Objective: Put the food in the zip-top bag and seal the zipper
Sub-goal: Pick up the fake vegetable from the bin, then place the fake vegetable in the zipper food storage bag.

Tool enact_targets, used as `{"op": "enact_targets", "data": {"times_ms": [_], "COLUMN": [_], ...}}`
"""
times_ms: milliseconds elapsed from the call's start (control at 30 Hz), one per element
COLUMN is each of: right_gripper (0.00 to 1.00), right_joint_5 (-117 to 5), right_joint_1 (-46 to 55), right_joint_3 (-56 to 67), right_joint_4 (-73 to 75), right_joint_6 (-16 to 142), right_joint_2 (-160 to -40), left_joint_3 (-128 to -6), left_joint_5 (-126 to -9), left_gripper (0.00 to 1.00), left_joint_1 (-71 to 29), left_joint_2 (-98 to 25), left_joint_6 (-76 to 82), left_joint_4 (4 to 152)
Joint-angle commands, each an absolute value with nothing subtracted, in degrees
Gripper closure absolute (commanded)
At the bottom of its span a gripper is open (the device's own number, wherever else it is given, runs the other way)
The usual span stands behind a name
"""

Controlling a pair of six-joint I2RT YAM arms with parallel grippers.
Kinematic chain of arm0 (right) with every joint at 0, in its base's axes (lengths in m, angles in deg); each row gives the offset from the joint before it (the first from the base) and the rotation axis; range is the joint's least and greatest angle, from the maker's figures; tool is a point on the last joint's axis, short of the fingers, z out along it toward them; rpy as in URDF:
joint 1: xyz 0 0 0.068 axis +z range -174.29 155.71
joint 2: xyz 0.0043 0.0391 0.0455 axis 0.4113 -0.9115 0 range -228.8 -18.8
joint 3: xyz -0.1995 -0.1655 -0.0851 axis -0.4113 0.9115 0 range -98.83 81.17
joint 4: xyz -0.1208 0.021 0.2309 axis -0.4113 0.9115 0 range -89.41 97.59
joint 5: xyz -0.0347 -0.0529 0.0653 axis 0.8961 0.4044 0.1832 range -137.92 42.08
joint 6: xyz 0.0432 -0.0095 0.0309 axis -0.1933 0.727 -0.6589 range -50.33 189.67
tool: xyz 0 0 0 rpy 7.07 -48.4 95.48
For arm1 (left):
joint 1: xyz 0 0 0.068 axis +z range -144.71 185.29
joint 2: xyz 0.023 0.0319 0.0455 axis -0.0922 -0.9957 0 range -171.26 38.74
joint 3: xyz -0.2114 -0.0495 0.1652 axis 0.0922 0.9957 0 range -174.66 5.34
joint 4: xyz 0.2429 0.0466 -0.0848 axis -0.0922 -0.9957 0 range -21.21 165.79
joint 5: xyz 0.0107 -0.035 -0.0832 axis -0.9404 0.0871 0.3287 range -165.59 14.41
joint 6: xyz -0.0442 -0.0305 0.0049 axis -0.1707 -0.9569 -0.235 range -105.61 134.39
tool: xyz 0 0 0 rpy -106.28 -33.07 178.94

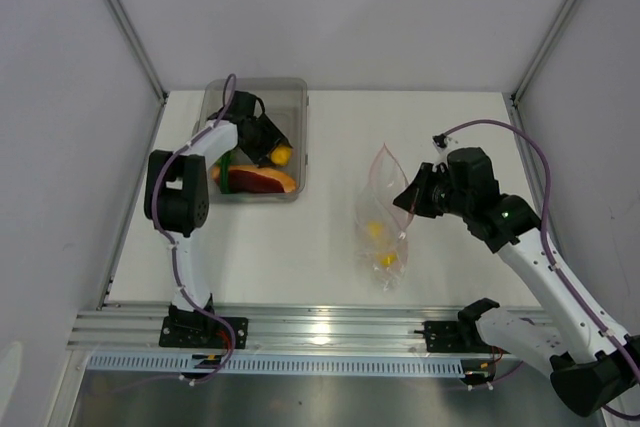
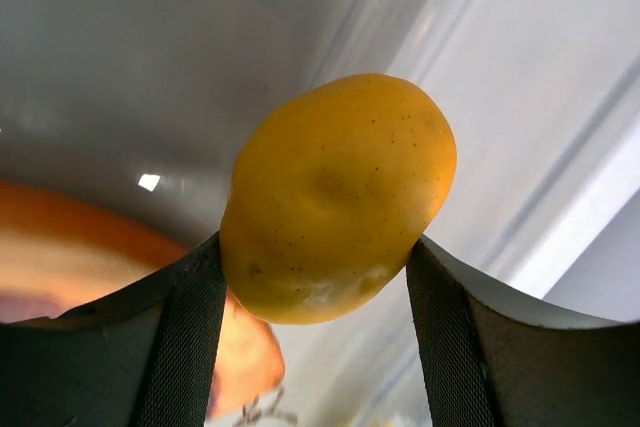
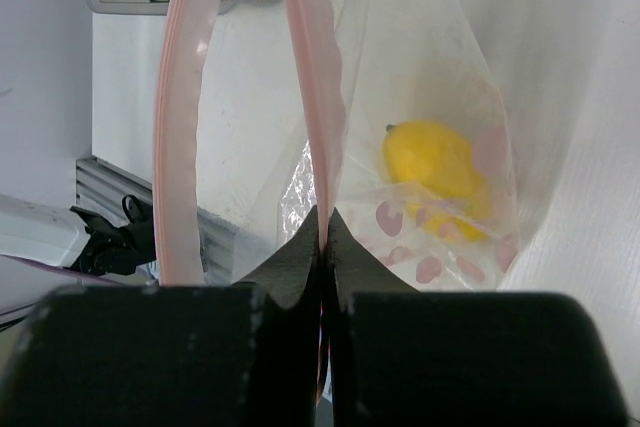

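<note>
My left gripper (image 1: 277, 152) is inside the clear grey bin (image 1: 290, 97), shut on a yellow lemon (image 2: 338, 197) that sits between its two pads (image 2: 185, 337). The dark-red and tan slice (image 1: 262, 180) and a green piece (image 1: 226, 162) lie in the bin beside it. The transparent zip-top bag (image 1: 380, 222) lies on the table with yellow food inside (image 1: 374, 230). My right gripper (image 1: 408, 199) is shut on the bag's pink zipper strip (image 3: 312, 127), holding one lip of the open mouth. A yellow lemon (image 3: 435, 162) shows through the bag.
The bin stands at the back left of the white table (image 1: 470, 147). Enclosure posts (image 1: 125, 22) rise at both back corners. An aluminium rail (image 1: 320, 325) runs along the near edge by the arm bases.
</note>
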State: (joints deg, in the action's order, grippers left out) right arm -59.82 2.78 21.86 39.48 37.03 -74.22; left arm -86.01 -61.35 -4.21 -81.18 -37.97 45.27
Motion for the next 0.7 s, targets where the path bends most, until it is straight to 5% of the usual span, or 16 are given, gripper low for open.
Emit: {"op": "enact_targets", "data": {"times_ms": [0, 333, 667], "right_gripper": [1.00, 1.00, 1.00], "right_joint_5": [-59.4, -59.3, -59.1], "right_joint_1": [2.5, 2.6, 2.5], "right_joint_3": [21.9, 22.3, 23.8], "right_joint_4": [38.1, 39.6, 40.1], "right_joint_6": [36.4, 36.8, 36.7], "right_joint_2": [-72.9, -72.1, -70.3], "left_joint_3": [-83.4, -74.3, -69.5], "left_joint_5": [-59.9, -57.3, -52.4], "left_gripper": [1.00, 0.99, 0.99], "left_joint_1": [-4.0, -5.6, -19.8], "left_joint_2": [-72.6, -54.8, -38.4], "left_joint_6": [-35.4, -33.4, -31.4], "left_joint_4": [47.0, 48.8, 52.9]}}
